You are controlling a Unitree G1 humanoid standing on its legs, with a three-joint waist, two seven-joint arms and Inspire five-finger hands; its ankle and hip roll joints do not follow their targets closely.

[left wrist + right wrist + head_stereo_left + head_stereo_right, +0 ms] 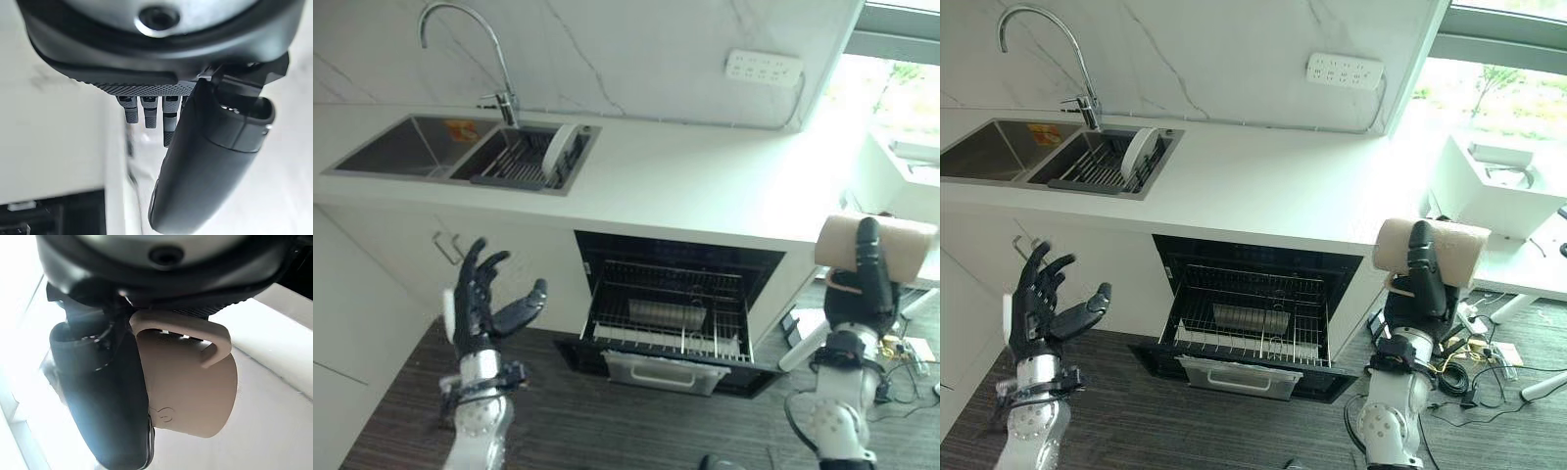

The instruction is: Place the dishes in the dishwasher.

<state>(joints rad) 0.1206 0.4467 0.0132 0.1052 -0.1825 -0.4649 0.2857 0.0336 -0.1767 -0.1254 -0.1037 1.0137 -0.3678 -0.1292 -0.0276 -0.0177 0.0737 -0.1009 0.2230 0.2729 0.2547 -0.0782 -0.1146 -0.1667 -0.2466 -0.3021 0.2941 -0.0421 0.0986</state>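
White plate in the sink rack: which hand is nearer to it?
Left. The open left hand hovers below the counter, beneath the sink side where the plate stands. The right hand, holding a beige mug, is far off past the dishwasher.

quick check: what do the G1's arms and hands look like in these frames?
Silver-grey arms end in ribbed metallic wrist cuffs with dark straps. Left hand: black, segmented fingers, a white cover along its outer edge, dotted grip texture on the palm. Right hand: black and glossy, with a thick rounded thumb.
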